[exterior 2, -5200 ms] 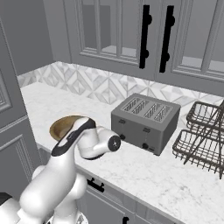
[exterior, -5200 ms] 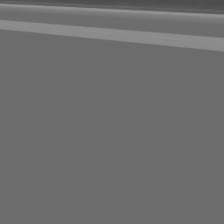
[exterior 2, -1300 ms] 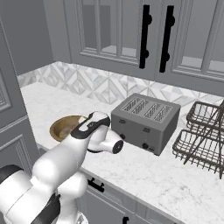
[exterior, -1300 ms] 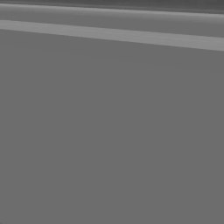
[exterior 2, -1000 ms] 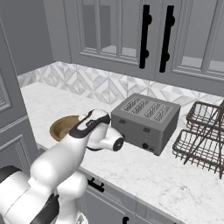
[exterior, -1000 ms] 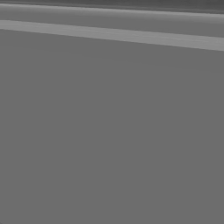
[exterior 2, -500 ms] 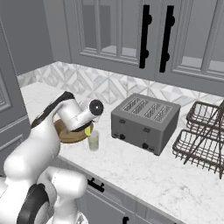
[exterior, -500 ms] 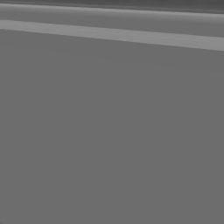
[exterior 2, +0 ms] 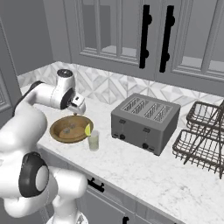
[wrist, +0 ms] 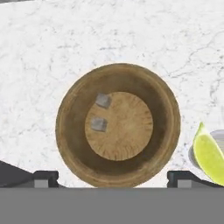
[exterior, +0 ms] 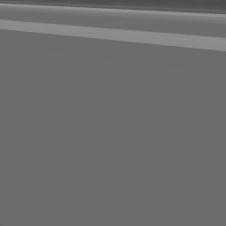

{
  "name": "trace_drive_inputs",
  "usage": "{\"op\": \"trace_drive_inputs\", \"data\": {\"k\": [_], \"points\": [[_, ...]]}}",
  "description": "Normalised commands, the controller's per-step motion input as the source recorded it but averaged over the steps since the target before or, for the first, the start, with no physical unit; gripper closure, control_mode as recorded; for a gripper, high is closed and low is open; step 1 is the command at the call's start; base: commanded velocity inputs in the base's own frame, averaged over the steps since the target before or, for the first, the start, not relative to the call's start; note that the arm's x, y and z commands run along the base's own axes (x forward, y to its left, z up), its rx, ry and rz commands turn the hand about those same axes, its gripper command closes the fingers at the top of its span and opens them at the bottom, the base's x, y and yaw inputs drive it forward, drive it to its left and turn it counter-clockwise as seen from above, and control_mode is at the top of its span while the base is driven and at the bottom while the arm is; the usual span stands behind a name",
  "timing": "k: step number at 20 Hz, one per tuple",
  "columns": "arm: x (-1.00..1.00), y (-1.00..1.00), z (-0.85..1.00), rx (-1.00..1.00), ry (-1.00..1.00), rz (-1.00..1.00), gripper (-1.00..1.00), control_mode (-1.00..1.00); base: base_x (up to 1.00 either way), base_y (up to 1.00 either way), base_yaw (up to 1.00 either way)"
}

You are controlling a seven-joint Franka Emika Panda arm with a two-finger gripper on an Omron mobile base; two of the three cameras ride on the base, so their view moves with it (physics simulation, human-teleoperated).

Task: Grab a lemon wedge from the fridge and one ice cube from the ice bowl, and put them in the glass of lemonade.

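Lemon wedge (wrist: 208, 156) sitting on the glass of lemonade (exterior 2: 93, 141), gripper (wrist: 112, 178) spread wide, empty, above the ice bowl (wrist: 170, 114), two ice cubes (wrist: 99, 124) inside

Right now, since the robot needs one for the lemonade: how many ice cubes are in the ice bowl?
2. Both lie on the floor of the ice bowl: one ice cube toward its upper left in the hand view, the other just below it. None seems hidden.
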Motion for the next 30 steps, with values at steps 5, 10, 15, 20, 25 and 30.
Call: {"op": "trace_drive_inputs", "data": {"k": [5,10,15,20,25,30], "points": [[-0.01,0.02,-0.52,-0.41,0.21,-0.05,-1.0,-1.0,0.0,0.0,0.0],[-0.03,-0.06,-0.69,-0.28,0.04,0.0,-1.0,-1.0,0.0,0.0,0.0],[-0.06,-0.24,-0.58,-0.23,0.03,0.0,-1.0,-1.0,0.0,0.0,0.0],[-0.21,-0.22,-0.28,-0.15,0.11,0.0,-1.0,-1.0,0.0,0.0,0.0],[-0.16,-0.2,-0.16,-0.1,0.09,0.0,-1.0,-1.0,0.0,0.0,0.0],[-0.03,-0.18,-0.01,-0.05,0.03,0.0,-1.0,-1.0,0.0,0.0,0.0]]}}
